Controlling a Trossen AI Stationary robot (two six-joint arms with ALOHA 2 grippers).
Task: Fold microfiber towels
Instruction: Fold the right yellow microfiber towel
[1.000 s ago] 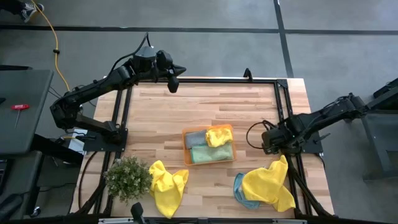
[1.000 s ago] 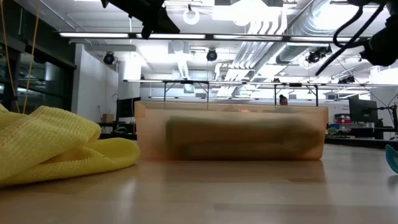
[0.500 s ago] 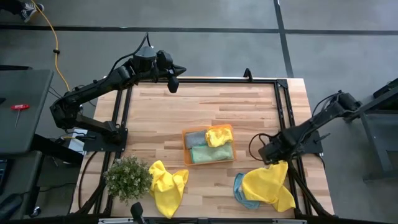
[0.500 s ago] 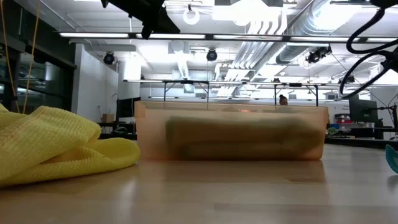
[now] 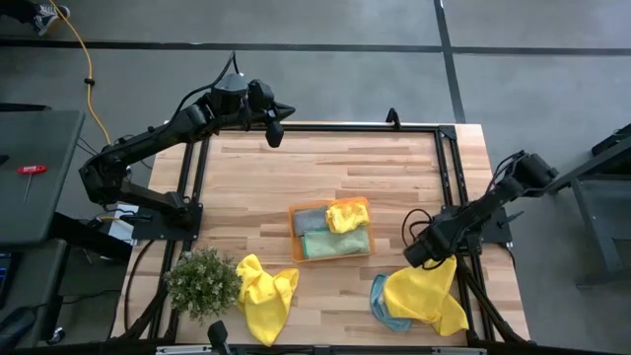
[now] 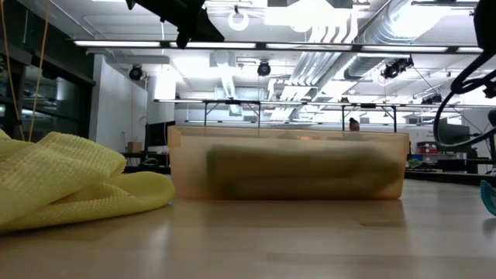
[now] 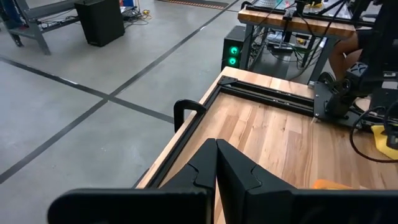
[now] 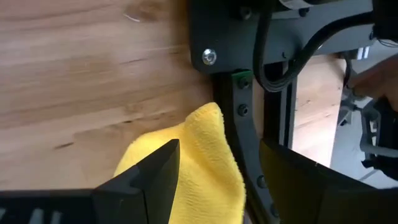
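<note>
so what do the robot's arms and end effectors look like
Both arms are matte black, jointed, with looped black cables. The left end effector has two dark angular fingers. The right end effector has broad dark wedge-shaped fingers.

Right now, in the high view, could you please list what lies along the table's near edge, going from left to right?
Potted plant → yellow towel → light blue towel → yellow towel under the right arm's open fingers.

free: table (image 5: 325,168) far half | blocked: tray (image 5: 331,230) centre, plant (image 5: 203,282) near-left
</note>
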